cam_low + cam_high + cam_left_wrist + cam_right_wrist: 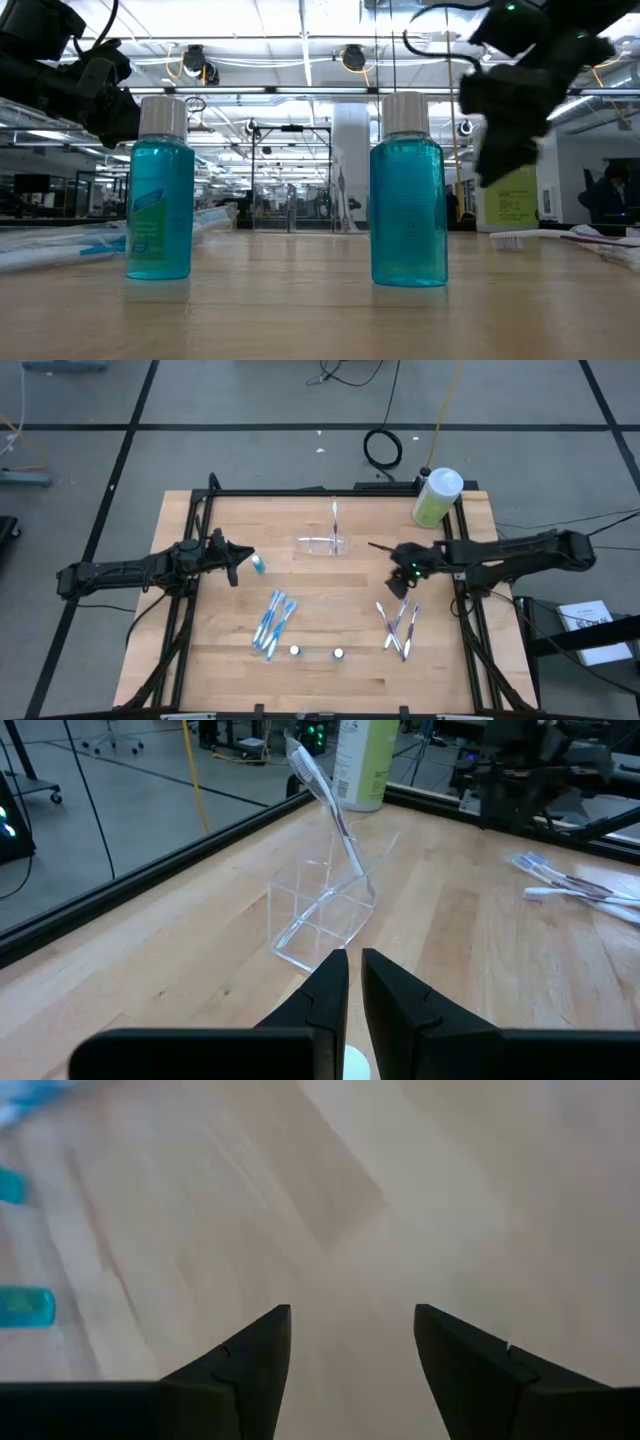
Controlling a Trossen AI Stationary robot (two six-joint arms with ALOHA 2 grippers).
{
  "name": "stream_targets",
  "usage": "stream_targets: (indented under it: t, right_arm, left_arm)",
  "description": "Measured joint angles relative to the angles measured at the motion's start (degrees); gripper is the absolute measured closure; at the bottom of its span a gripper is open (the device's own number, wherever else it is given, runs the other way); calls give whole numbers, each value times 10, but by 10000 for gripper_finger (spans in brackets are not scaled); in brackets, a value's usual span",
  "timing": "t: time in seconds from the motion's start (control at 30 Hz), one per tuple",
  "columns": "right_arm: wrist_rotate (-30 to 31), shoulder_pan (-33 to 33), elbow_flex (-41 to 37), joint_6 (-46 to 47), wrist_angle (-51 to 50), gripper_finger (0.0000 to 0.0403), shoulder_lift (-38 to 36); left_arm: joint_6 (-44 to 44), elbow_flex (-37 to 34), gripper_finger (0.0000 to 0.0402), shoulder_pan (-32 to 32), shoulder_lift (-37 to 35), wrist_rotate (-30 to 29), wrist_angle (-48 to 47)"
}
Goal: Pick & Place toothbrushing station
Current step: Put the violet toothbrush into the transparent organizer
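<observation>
The toothbrushing station (pixel 322 544) is a small clear tray standing at mid-table, toward the far side. A toothbrush (pixel 330 805) stands slanted in it, lower end inside and bristle head up over a wall. My left gripper (pixel 354 970) hovers left of the tray, pointing at it, shut with nothing between its fingertips. A small blue bottle (pixel 258 565) sits on the table just below them. My right gripper (pixel 352 1340) hangs open above bare wood right of the tray (pixel 399 580), with nothing between its fingers.
A green bottle with a white cap (pixel 437 495) stands at the far right corner. Blue toothbrushes (pixel 272 622) and red-and-white ones (pixel 398 625) lie near the front. Two small blue bottles (pixel 160 195) (pixel 410 195) stand upright by the near edge. Black rails (pixel 190 610) frame the board.
</observation>
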Motion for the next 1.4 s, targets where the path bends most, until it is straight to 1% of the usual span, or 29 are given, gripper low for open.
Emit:
stream_targets:
  t: [0.1, 0.2, 0.33, 0.5, 0.63, 0.83, 1.2, 1.4]
  right_arm:
    - [-28, 25, 0, 102, -94, 206, -27]
    - [-49, 57, 0, 193, -152, 212, -40]
    - [-56, 99, 0, 280, -182, 219, -43]
    - [-49, 140, 0, 354, -194, 226, -32]
    - [-36, 159, 0, 377, -198, 230, -12]
    - [-24, 175, 0, 384, -198, 232, 16]
    - [-22, 176, 0, 397, -196, 232, 50]
    - [-25, 177, 0, 398, -173, 232, 71]
  left_arm:
    - [0, 0, 364, 0, 0, 0, 0]
    - [0, 0, 364, 0, 0, 0, 0]
    - [0, 0, 364, 0, 0, 0, 0]
    - [0, 0, 364, 0, 0, 0, 0]
    - [0, 0, 364, 0, 0, 0, 0]
    - [0, 0, 364, 0, 0, 0, 0]
    - [0, 0, 364, 0, 0, 0, 0]
    - [0, 0, 364, 0, 0, 0, 0]
